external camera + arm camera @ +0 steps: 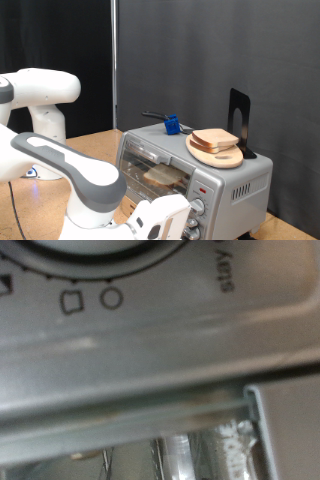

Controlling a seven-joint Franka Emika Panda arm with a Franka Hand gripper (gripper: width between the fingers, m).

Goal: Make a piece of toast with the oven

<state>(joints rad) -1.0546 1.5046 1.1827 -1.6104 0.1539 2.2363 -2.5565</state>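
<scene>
Exterior cam sits off the arm, a bit above the oven (pixel 195 170), facing its front corner w/ the whole box in frame, arm in the foreground. Wrist cam is pressed v. close to the oven (pixel 150 370) front, seeing dial markings and panel edge. Shared: the oven's knob panel.

Wrist view, close on the oven (pixel 150 350) panel: the word "stay" is showing, printed sideways beside a dial (pixel 95 248); a small square symbol and a small circle symbol are sitting beneath the dial's tick marks. Exterior view: no text is reading legibly.
</scene>
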